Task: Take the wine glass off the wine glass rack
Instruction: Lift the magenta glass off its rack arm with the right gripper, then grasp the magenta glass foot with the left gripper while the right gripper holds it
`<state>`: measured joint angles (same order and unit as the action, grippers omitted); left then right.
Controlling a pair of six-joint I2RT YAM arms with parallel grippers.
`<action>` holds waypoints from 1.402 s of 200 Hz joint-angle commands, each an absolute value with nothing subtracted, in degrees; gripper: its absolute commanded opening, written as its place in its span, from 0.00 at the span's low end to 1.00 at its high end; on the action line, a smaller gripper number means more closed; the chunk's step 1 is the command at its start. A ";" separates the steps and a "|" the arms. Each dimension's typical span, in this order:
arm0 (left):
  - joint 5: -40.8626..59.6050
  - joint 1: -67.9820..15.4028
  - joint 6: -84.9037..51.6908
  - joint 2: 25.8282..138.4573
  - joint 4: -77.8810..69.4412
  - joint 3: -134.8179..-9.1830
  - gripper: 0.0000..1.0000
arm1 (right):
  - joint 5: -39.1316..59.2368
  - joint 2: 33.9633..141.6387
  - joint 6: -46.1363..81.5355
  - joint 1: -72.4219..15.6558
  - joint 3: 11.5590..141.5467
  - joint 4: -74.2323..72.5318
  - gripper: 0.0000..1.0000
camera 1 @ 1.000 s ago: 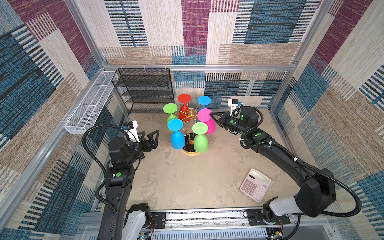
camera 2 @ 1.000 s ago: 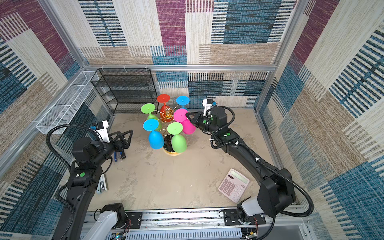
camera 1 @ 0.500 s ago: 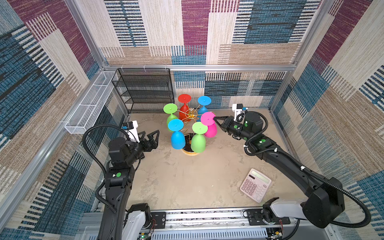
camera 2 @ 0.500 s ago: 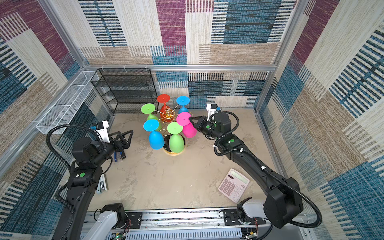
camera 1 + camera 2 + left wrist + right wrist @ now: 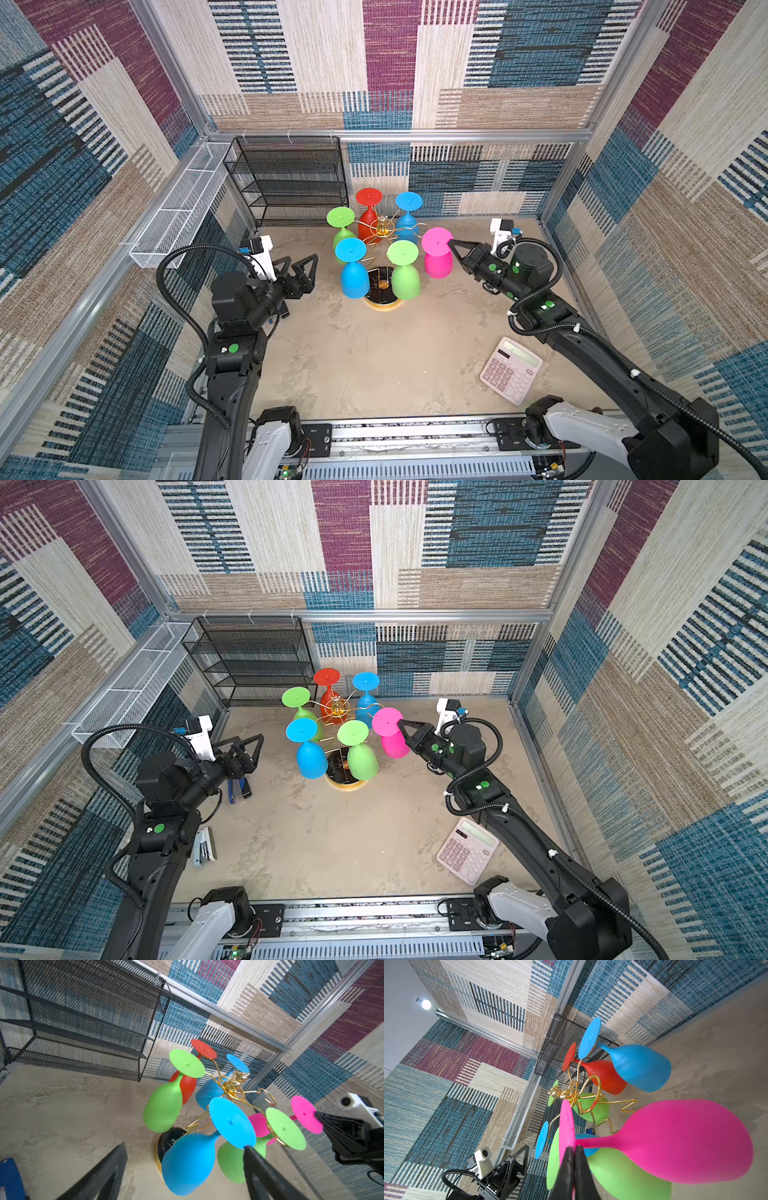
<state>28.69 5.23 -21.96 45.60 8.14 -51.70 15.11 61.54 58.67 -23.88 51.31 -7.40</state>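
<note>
Item: gold wire wine glass rack (image 5: 382, 227), six looped arms about a central post, round black gold-rimmed base, standing toward the back of the sandy mottled table (image 5: 374, 365). Item under removal: magenta plastic wine glass (image 5: 437, 262), bowl down and foot disc up, hanging just beside the rack on the right arm's side. Right claw (image 5: 574, 1148): pinched narrow on the rim of the foot disc, carrying the glass by it. In the right wrist view the stem and foot stand apart from the gold wire, and the left wrist view shows a bare loop (image 5: 268, 1096) next to the foot. Judged: the glass is already drawn out of its arm, so the removal is done or all but done. Outstanding: carry it clear of the neighbouring glasses and, presumably, set it on open table. Left claw (image 5: 302, 261): spread wide, holding nothing, aimed at the rack from well apart. Also on the rack: five further plastic glasses (image 5: 355, 279), one red, two blue, two green, all hung bowl down. Bystanders: pink calculator (image 5: 511, 370) near the right arm; black mesh shelf unit (image 5: 291, 178) at the back wall; white mesh wire basket (image 5: 183, 208) on the left wall.
</note>
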 commanded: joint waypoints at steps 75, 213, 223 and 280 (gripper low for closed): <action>54.45 -4.37 -37.50 60.19 5.54 -69.16 0.77 | 11.39 53.88 35.69 -20.35 60.52 1.07 0.00; 53.26 -23.53 -42.73 79.87 -12.05 -82.45 0.63 | 30.13 63.74 23.67 -26.62 74.27 1.34 0.00; 53.30 -24.02 -43.18 80.81 -13.21 -83.18 0.62 | 30.49 63.88 23.90 -26.84 74.21 0.98 0.00; 55.11 -27.13 -45.91 84.91 -18.94 -85.87 0.56 | 32.11 64.12 25.87 -27.44 73.48 -0.96 0.00</action>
<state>52.93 -26.26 -43.48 84.03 -13.61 -84.82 30.61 64.20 24.45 -27.31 73.58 2.44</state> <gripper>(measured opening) 0.574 0.059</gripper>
